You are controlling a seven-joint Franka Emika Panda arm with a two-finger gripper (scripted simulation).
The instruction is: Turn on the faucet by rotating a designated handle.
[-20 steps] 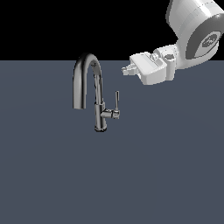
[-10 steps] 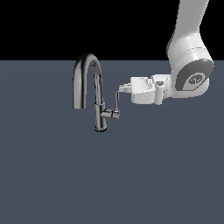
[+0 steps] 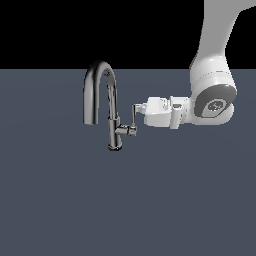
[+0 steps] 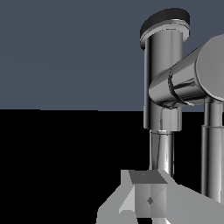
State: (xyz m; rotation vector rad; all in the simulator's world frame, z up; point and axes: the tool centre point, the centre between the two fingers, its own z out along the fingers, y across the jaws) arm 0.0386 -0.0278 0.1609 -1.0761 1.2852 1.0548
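The faucet [image 3: 111, 107] stands upright on the flat grey-blue surface [image 3: 125, 200], a little toward the exterior view's left of centre, its arched spout curving over and down toward that same side. Low on the column a stubby cylinder sticks out toward the exterior view's right, and from its end the handle [image 3: 133, 116], a thin chrome rod, rises straight up. The white arm [image 3: 212, 95] comes down from the upper corner on the exterior view's right and turns level, so that the gripper [image 3: 137, 108] points horizontally at the tap, its tip right at the upper end of the handle (whether it actually touches the rod is too fine to make out from this distance). In the wrist view the camera sits very close to the metalwork: the column [image 4: 162, 83] and the side stub [image 4: 188, 76] fill one side of the picture, the handle [image 4: 213, 148] runs alongside them, and a pale grey finger [image 4: 146, 197] lies just in front of the lens. I cannot tell how wide the jaws stand, since neither view shows the gap between them.
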